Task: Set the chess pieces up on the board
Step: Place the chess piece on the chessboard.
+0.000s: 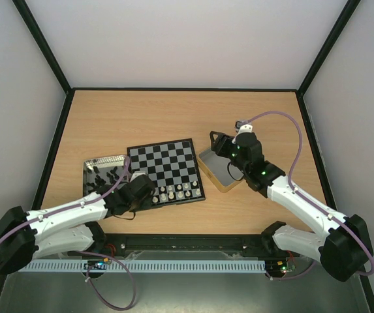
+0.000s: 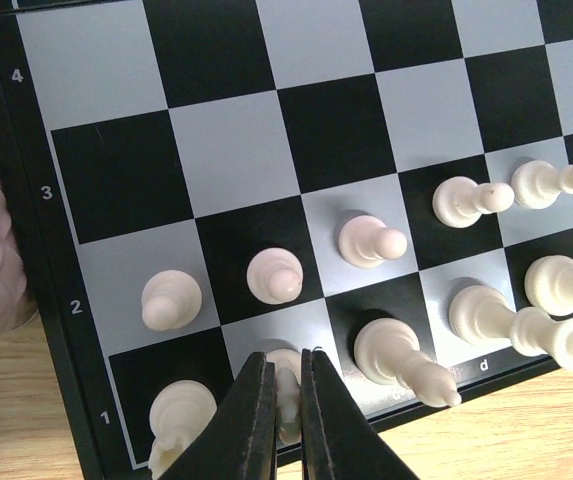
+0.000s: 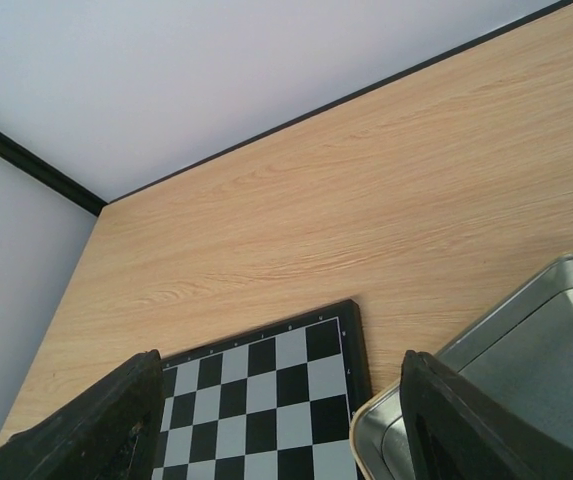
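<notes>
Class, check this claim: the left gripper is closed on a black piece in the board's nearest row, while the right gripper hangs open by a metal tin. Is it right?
Not quite. The left wrist view shows the left gripper closed on a cream-white piece, not a black one, in the board's nearest row. The right gripper does hang open by a metal tin.

Mid-frame on the worktop (image 1: 173,117), the board (image 1: 164,163); chess pieces (image 1: 177,191) along its lower rows. Just left, a tin (image 1: 94,164) with more pieces (image 1: 105,176) inside; just right, a second tin (image 1: 218,169).
</notes>
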Robot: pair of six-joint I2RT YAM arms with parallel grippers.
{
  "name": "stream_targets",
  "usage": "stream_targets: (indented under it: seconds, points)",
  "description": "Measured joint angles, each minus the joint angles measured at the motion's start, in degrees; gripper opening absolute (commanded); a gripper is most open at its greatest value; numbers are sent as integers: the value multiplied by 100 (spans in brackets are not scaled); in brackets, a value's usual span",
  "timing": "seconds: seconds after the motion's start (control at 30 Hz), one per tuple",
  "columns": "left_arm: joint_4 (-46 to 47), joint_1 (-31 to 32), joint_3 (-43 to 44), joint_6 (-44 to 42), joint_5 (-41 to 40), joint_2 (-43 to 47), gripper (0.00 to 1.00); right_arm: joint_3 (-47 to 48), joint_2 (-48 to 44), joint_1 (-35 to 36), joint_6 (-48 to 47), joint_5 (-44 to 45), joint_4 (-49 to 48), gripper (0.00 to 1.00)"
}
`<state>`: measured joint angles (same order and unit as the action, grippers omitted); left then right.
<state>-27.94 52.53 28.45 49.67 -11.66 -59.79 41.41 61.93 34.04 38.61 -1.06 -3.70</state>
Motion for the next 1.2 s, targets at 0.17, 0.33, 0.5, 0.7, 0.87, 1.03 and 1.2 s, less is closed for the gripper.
stream_targets:
  seconds: [0.17, 0.33, 0.5, 0.7, 0.87, 1.03, 1.2]
  points:
    - [72, 33, -2, 31, -42, -26, 5, -83, 0, 0, -2, 0, -4, 64]
    - [133, 35, -2, 44, -61, -76, 15, -120, 0, 0, -4, 0, -4, 64]
    - [52, 57, 4, 79, -39, -101, 20, -125, -2, 0, -4, 0, -4, 64]
    - [-155, 57, 107, 103, -39, -44, 29, -173, -11, 0, 0, 0, -13, 64]
    - [-367, 57, 385, 140, -46, 76, 38, -186, -55, 0, 2, 0, -13, 65]
    - [-743, 57, 966, 223, -243, 208, 58, -186, -264, 0, 22, 26, 118, 68]
    - [-1036, 55, 1718, 116, -634, 577, 88, -138, -546, 0, 44, 249, 772, 73]
